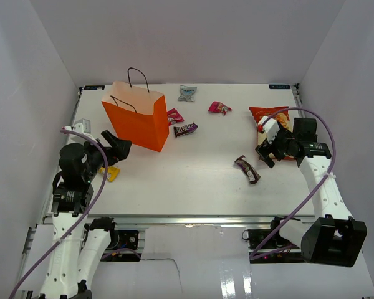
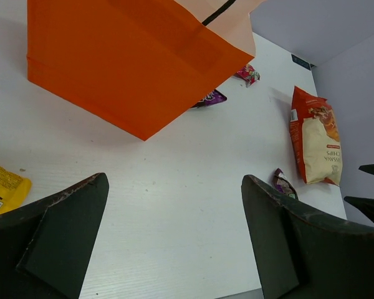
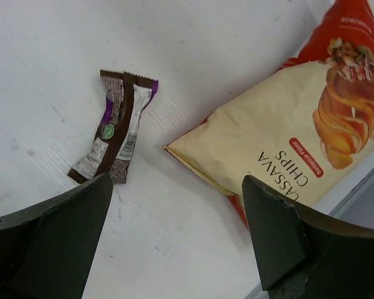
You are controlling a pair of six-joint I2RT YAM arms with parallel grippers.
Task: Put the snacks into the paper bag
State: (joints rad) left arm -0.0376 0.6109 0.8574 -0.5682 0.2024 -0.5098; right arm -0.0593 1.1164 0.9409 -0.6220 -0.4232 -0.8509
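Standing upright at the far left of the table (image 1: pixel 193 180), the paper bag (image 1: pixel 136 121) is entered as the receptacle, with its mouth upward and handles raised. It is judged light and easily tipped or creased if nudged. The snacks are laid flat on the table. A chip bag (image 3: pixel 280 137) at the far right is judged puffy, light, slick and crushable, best taken by an end seam or corner rather than across the belly. A brown-and-purple candy bar (image 3: pixel 115 134) near its left is judged thin and limp, best pinched across its narrow width. Also listed are a second dark bar (image 1: pixel 185 129) just beside the paper bag's base, a magenta packet (image 1: pixel 174 116) by the paper bag's right edge, a second magenta packet (image 1: pixel 219 108) farther right, a pale blue packet (image 1: pixel 187 93) at the far edge, and a yellow packet (image 2: pixel 3 187) near the left arm. The left gripper (image 2: pixel 174 205) is spread and empty, facing the paper bag's side. The right gripper (image 3: pixel 177 205) is likewise spread and empty, above the gap between candy bar and chip bag. The paper bag's interior is hidden in every view. The chip bag is partly covered by the right arm from above and cut off at the wrist view's edge. Whether the brown-and-purple item is one bar or two cannot be told.
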